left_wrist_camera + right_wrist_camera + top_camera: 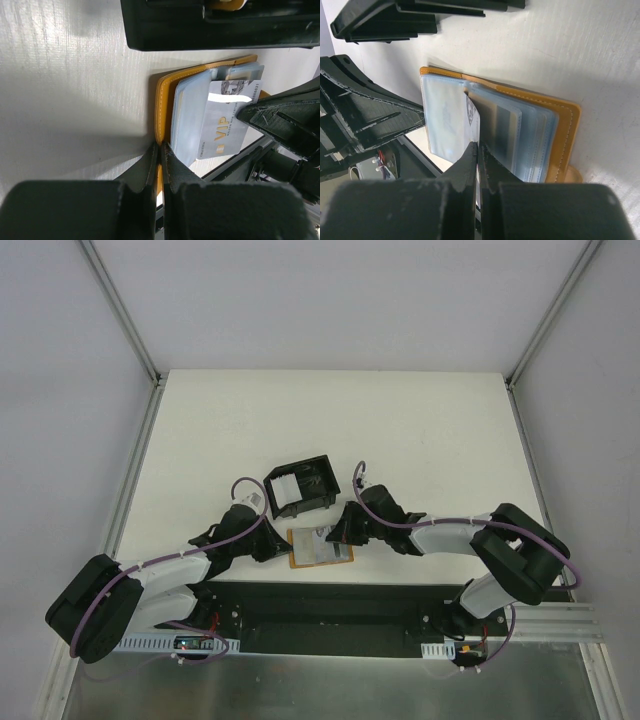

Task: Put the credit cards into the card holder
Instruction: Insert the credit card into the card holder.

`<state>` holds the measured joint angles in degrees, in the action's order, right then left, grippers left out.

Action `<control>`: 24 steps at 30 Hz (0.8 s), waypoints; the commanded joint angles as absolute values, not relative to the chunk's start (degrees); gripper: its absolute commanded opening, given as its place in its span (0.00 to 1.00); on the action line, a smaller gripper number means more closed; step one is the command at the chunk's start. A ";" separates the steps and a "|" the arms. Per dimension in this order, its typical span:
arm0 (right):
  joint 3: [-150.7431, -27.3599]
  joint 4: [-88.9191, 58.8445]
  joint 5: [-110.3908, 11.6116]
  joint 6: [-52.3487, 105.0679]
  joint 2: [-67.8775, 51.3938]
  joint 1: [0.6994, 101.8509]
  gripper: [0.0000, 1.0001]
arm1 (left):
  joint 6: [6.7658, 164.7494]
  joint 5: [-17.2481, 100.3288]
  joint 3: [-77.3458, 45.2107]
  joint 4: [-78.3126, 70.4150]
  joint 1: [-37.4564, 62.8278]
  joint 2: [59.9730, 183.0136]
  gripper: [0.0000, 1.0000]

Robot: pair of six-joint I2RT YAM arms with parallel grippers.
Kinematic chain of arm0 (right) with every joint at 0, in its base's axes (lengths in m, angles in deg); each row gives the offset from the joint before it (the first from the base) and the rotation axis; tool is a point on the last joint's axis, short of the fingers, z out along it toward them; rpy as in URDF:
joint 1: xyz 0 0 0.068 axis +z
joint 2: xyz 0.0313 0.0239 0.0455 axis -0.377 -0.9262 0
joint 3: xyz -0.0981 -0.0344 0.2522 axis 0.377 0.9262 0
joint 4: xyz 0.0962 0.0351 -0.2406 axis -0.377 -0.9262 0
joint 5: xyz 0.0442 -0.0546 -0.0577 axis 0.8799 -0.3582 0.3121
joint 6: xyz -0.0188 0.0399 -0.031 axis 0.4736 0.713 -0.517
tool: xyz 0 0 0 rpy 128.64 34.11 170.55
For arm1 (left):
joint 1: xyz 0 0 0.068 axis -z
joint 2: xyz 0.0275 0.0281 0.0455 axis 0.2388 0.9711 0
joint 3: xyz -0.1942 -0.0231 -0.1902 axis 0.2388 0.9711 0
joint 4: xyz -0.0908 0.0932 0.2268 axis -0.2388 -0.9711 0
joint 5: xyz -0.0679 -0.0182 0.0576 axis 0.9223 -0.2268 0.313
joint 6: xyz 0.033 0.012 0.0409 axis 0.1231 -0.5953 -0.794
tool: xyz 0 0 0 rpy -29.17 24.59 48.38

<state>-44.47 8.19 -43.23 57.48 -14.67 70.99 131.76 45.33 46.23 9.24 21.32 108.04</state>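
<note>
Bench: white matt bench (420, 430) closed in by grey walls (60, 360), with both arm bases at its near edge.
Left pincer: the left pincer (160, 150) reaches in from the near left. Its fingers are pressed together on the left edge of the wallet's cover, and only the thickness of that cover separates them.
Wallet: the tan-orange folding wallet (164, 95) lies open and flat close to the near edge of the bench, between the two pincers. Its clear plastic sleeves (187, 117) face up and are fanned out.
Credit card: a white credit card (225, 122) with gold "VIP" lettering lies on top of the sleeves toward the right half of the wallet, sticking partly out of them. It is on the wallet, which is the card holder.
Right pincer: the right pincer (478, 150) comes in from the right. Its fingers are drawn tight together on the edge of the credit card, with no gap showing between them, and the tips rest over the sleeves.
Bin: the black open-topped bin sits just on the far side of the wallet, with a narrow strip of bench between the two. A row of white cards stands along its left side.
</note>
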 commanded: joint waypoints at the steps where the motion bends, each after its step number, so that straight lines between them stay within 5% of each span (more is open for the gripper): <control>1: -42.86 6.65 -48.85 57.51 -13.82 71.45 0.00 | 129.90 44.53 48.37 1.15 21.17 109.81 0.00; 24: -46.20 6.83 -53.15 61.47 -17.52 74.27 0.00 | 129.81 44.53 48.63 1.51 21.08 109.55 0.00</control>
<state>-47.04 9.02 -49.81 60.87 -18.08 74.38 131.76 45.40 46.23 9.24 21.32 108.32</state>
